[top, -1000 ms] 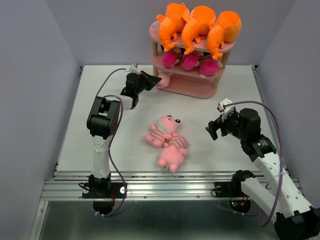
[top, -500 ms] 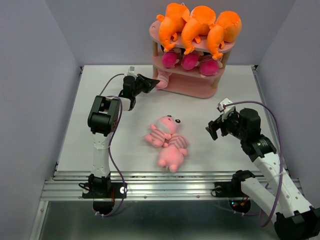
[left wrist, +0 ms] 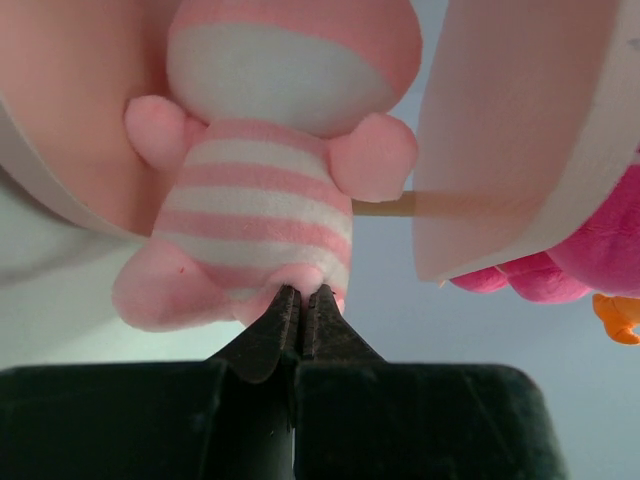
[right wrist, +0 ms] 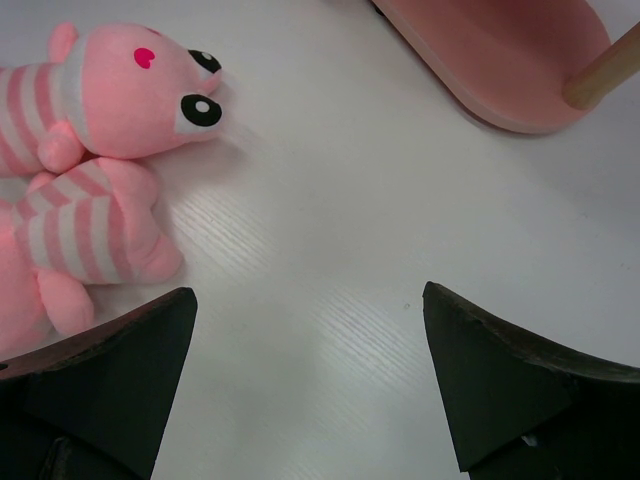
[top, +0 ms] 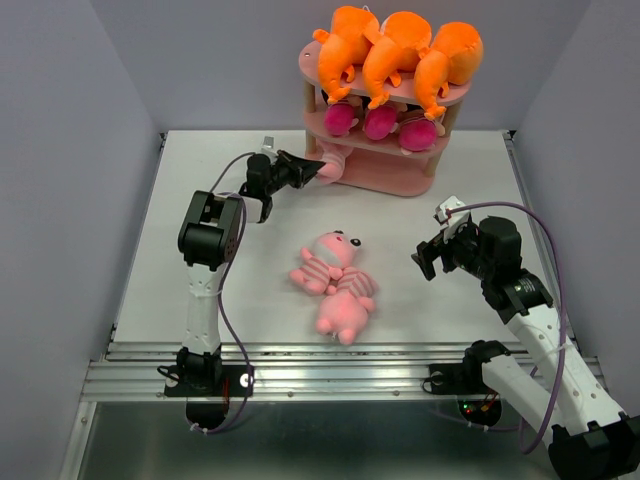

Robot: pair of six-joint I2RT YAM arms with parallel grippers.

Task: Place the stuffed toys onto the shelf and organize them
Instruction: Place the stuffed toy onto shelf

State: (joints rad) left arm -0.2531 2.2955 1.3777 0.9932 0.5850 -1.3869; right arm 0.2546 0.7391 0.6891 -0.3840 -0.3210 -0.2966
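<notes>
The left claw is clamped narrow on the rear end of a striped pig. The pig's long axis runs straight ahead of the claw, head-first at the left end of the shelf, upper centre of the overhead view. The pig is soft, yielding plush; the shelf has rigid pink boards and wooden posts. The right claw is spread wide and empty. Two more pigs lie touching at frame centre.

1 overhead view, 2 wrist close-ups
</notes>
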